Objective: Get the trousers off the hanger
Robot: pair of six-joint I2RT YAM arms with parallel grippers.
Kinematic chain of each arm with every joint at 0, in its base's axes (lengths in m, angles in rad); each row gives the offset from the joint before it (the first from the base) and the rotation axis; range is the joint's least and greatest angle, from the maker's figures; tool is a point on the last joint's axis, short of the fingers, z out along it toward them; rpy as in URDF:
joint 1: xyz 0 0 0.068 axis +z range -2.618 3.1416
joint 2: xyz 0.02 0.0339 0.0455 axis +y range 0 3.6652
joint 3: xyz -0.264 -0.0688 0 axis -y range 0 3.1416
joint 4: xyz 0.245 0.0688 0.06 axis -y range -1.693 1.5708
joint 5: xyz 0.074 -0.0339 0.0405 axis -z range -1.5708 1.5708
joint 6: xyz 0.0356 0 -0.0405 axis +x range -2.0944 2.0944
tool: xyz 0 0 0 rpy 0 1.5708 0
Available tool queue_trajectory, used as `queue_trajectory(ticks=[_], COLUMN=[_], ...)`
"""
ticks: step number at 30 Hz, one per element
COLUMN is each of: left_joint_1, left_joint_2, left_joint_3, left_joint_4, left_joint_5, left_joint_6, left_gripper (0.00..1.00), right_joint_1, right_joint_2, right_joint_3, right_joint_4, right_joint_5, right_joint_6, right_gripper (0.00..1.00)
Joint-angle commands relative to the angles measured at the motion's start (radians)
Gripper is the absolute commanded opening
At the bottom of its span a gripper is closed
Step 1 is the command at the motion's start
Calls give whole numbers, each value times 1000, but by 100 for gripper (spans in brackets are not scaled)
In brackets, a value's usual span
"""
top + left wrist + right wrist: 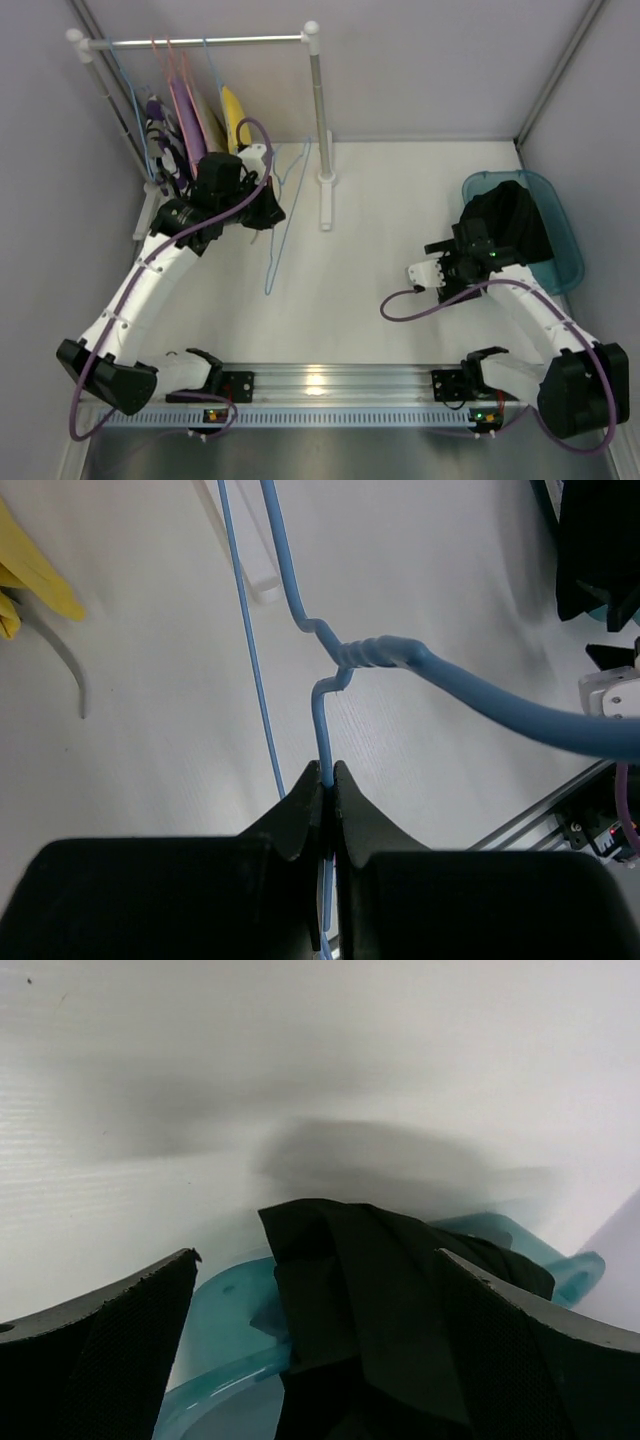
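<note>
I see my left gripper clamped on the blue hanger, right gripper spread wide over the black trousers, seemingly lying loose in the teal bin.

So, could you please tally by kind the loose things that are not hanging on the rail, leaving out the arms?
light-blue hanger: 1
black trousers: 1
teal bin: 1
Total: 3
</note>
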Motion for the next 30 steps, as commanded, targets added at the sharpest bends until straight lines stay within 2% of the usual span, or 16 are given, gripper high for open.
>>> queue_trajectory(ticks=[1,4,8,10,11,12,15,17,18,21,27,30], left_joint_1=[15,29,46,48,51,51,49,51,51,51,52,52], left_joint_2=[9,14,20,25,26,26,31,35,35,37,39,40], left_joint_3=[48,44,35,38,38,39,44,44,42,42,48,47], left_joint_4=[9,14,16,13,13,14,17,20,23,25,22,23], left_joint_5=[55,61,72,72,72,73,78,81,81,86,89,90], left_joint_6=[-32,-46,-55,-54,-54,-54,-58,-63,-63,-64,-64,-67], left_gripper=[0,0,0,0,0,0,0,0,0,0,0,0], right_joint_1=[33,44,45,45,45,44,45,47,45,47,33,-27], right_joint_2=[58,104,164,193,199,207,222,215,209,170,63,28], right_joint_3=[2,-38,-86,-84,-80,-69,-44,-31,-20,11,149,190], right_joint_4=[26,116,357,403,434,445,466,465,466,433,296,265], right_joint_5=[54,116,153,164,169,173,181,179,181,164,103,77], right_joint_6=[-118,-163,-196,-192,-181,-175,-160,-152,-152,-134,4,63], right_gripper=[99,99,99,92,86,72,45,35,21,0,0,0])
